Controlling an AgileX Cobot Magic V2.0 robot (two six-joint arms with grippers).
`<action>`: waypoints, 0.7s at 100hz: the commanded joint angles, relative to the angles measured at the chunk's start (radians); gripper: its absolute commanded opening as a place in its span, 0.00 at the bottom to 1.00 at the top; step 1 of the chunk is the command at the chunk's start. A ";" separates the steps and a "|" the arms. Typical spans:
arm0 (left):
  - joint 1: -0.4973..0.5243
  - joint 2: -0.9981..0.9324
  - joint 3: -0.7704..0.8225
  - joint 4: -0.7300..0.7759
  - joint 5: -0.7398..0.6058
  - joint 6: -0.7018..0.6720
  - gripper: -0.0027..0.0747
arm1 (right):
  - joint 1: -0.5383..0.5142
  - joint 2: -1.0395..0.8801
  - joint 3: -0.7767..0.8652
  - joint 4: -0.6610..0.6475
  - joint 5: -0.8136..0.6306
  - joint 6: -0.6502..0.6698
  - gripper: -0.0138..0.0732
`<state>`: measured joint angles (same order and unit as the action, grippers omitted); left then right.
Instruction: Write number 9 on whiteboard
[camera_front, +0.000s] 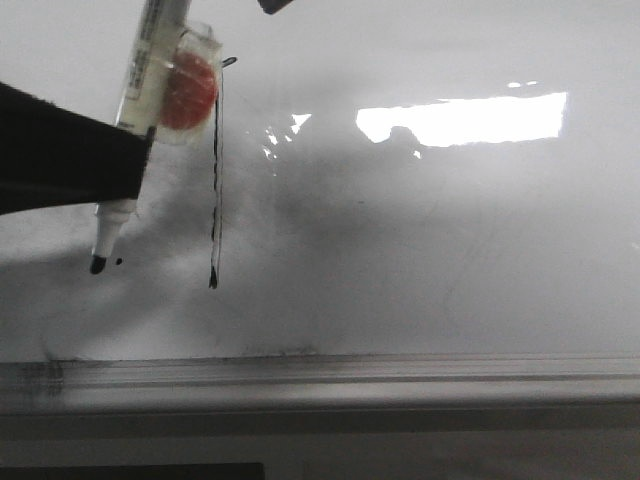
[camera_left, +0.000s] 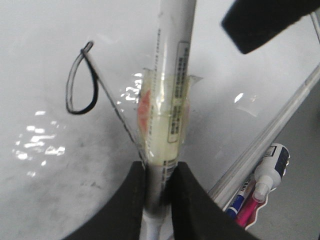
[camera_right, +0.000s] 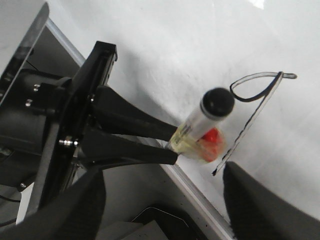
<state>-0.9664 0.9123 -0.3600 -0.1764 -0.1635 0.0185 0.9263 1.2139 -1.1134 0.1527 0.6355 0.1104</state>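
**Marker held beside the drawn 9**

While the left gripper (camera_front: 125, 160) clamps a white-barrelled marker (camera_front: 140, 120) between its two black fingers (camera_left: 127, 205), the marker's black tip (camera_front: 97, 264) sits at about seven o'clock from the grip, low on the whiteboard (camera_front: 450, 250); whether it touches the surface cannot be told. A wad of clear tape with an orange-red patch (camera_front: 188, 90) wraps the barrel just above the fingers. A tiny black dot (camera_front: 119, 262) lies just at three o'clock from the tip.

The number 9 (camera_front: 215, 170) stands just at three o'clock from the marker: a thin black stem running straight down, with a small flattened loop (camera_left: 80, 82) at its twelve o'clock end. Glare (camera_front: 460, 118) brightens the board toward two o'clock. A silver rail (camera_front: 320, 375) edges the board at six o'clock.

The right gripper's fingers (camera_right: 260, 210) are spread wide apart, holding nothing. More markers (camera_left: 260, 187) lie beyond the rail in the left wrist view.
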 joint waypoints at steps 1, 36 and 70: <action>0.005 -0.015 -0.034 -0.120 -0.031 -0.011 0.01 | -0.001 -0.020 -0.036 0.006 -0.066 -0.007 0.67; 0.091 -0.017 -0.034 -0.304 0.005 -0.011 0.01 | -0.001 -0.020 -0.036 0.006 -0.060 -0.007 0.67; 0.194 -0.110 -0.034 -0.339 0.127 -0.011 0.01 | -0.001 -0.020 -0.036 0.006 -0.066 -0.007 0.67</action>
<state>-0.7989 0.8181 -0.3600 -0.4976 -0.0174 0.0162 0.9263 1.2139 -1.1134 0.1527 0.6330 0.1104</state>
